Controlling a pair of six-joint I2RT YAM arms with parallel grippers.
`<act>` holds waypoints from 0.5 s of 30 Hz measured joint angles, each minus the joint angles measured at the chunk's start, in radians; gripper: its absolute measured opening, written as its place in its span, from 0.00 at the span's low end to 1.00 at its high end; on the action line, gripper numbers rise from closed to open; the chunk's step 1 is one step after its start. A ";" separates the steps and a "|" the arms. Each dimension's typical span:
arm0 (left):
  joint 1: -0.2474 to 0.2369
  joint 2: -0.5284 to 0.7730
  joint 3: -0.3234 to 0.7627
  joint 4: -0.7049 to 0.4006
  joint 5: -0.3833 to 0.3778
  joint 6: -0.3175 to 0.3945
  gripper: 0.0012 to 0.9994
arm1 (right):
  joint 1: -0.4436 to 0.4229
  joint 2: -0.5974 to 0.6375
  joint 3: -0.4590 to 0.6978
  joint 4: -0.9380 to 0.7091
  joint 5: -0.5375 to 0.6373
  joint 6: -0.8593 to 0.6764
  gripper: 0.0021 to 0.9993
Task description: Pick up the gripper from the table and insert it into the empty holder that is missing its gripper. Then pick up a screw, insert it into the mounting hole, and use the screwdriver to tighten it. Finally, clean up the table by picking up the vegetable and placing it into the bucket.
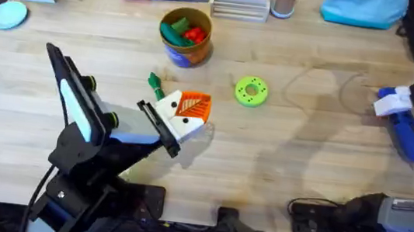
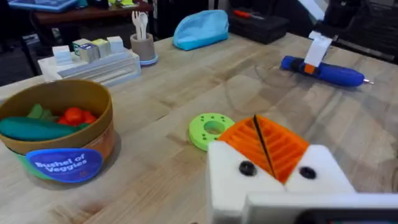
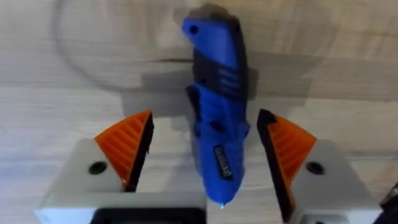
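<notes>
While the right gripper [image 3: 202, 155] straddled the blue power screwdriver [image 1: 408, 133] with its orange pads spread wide and not touching the barrel, the tool lay flat on the surface [image 1: 295, 165] at the far right, its thin metal tip pointing toward the near edge. It looked rigid, smooth-shelled and somewhat slippery, likely heavier at the motor end, so a grasp across the thick middle of the barrel, near the printed label, seemed soundest; a hold close to the tip would probably let it pivot.

The left gripper [image 2: 264, 152] appeared clenched, its orange ribbed pads pressed together with only a dark seam between them. It hovered near the green round disc [image 1: 251, 91], just beside the dark green toy vegetable [image 1: 154, 85]. The bucket [image 1: 185, 37] stood beyond, already holding green and red toy produce.

The white holder, the loose orange finger and any screw could not be made out. The screwdriver's tip was visible in the right wrist view.
</notes>
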 joint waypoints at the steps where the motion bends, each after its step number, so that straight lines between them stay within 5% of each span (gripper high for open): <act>1: 0.000 0.000 0.000 0.000 0.000 0.000 0.00 | 0.000 0.014 0.000 0.016 0.008 -0.012 0.99; 9: 0.000 0.000 0.000 0.000 0.000 0.000 0.00 | 0.000 0.099 0.000 0.092 0.003 -0.052 0.99; 15: 0.000 0.000 0.000 0.000 0.000 0.000 0.00 | 0.001 0.120 0.000 0.116 -0.011 -0.058 0.74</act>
